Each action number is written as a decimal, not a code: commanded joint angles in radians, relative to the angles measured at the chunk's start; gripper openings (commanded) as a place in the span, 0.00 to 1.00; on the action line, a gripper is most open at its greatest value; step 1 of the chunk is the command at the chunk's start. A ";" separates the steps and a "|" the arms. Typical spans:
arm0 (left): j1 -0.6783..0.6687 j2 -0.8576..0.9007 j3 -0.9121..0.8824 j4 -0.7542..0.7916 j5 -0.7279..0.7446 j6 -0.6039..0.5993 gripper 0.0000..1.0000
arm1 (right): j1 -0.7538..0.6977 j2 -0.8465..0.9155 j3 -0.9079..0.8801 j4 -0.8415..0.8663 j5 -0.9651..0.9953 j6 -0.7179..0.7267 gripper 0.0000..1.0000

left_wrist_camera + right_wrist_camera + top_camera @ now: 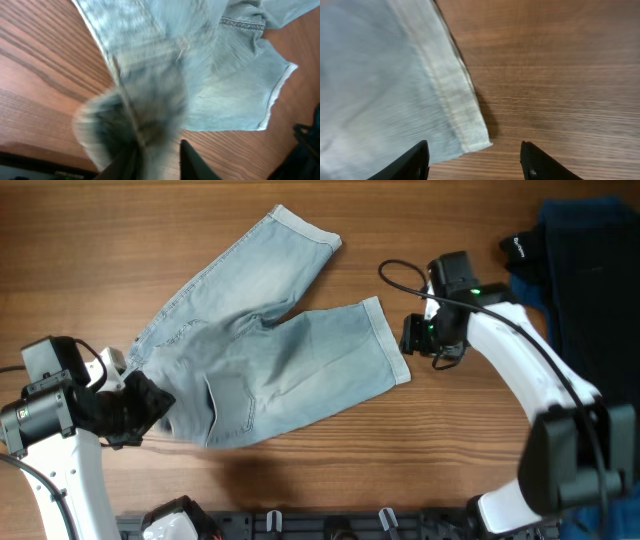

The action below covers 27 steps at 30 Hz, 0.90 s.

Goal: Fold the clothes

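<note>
The light blue denim shorts [270,340] lie spread on the wooden table, one leg pointing to the far side and one to the right. My left gripper [140,408] is at the waistband corner on the left. In the left wrist view the denim [150,100] is bunched and blurred between its fingers [160,167], and it is partly open and opening. My right gripper [412,340] is open just off the right leg's cuffed hem. In the right wrist view the hem corner [470,135] lies between its spread fingers [475,162], untouched.
A dark blue cloth [590,270] and a black garment with a small white logo [525,248] lie at the far right. A black rail with fixtures [330,525] runs along the front edge. A cable [400,275] loops by the right arm.
</note>
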 commanded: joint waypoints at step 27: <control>0.003 0.094 0.008 0.278 -0.061 -0.004 0.86 | -0.120 0.106 0.013 -0.128 0.472 0.165 0.04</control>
